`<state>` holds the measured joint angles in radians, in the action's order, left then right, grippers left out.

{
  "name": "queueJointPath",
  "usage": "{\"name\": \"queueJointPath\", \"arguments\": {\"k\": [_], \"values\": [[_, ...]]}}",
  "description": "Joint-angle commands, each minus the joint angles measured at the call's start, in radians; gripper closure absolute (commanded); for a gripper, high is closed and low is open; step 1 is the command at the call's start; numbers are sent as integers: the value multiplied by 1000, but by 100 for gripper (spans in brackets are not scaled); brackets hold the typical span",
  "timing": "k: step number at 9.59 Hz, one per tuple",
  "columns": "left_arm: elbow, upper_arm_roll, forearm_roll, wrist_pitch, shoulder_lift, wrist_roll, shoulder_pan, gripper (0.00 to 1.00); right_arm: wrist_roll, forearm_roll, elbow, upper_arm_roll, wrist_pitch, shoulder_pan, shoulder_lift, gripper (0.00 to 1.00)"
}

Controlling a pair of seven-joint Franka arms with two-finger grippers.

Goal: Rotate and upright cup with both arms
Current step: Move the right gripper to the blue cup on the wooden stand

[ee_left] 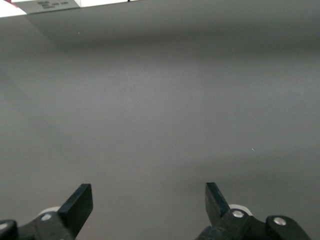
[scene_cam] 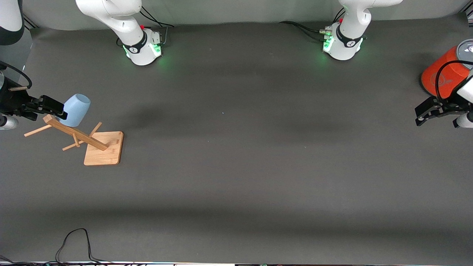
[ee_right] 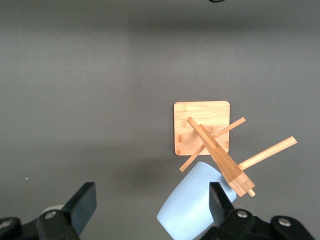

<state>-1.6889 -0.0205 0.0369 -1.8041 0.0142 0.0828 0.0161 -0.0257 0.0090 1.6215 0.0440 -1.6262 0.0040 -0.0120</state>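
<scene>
Watching the small pale-blue handleless cup (scene_cam: 76, 109), we find it hung on a peg of the wooden rack (scene_cam: 79, 136) toward the right arm's end of the table (scene_cam: 236, 166), tilted, long axis slanting, mouth down toward the rack. That gripper is open beside it, gripping nothing. Risk, we judge: one finger nudges the rack, toppling it. Left gripper (scene_cam: 428, 112) waits open by the orange cylinder (scene_cam: 441, 74).
</scene>
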Motion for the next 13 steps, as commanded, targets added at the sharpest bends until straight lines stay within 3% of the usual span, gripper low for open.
{"name": "queueJointPath", "arguments": {"k": [1,7,11,13], "values": [[32,4,-18,73,7,7,2,0,-10,19,8,-7,9,-9,17,0],[66,2,-14,69,-23,14,1,0,-14,14,17,-6,11,-12,24,0],[158,1,-9,69,-131,72,1,0,-30,8,176,120,12,-10,162,0],[161,1,-6,69,-131,86,-1,0,-7,9,179,125,26,-10,164,0]]}}
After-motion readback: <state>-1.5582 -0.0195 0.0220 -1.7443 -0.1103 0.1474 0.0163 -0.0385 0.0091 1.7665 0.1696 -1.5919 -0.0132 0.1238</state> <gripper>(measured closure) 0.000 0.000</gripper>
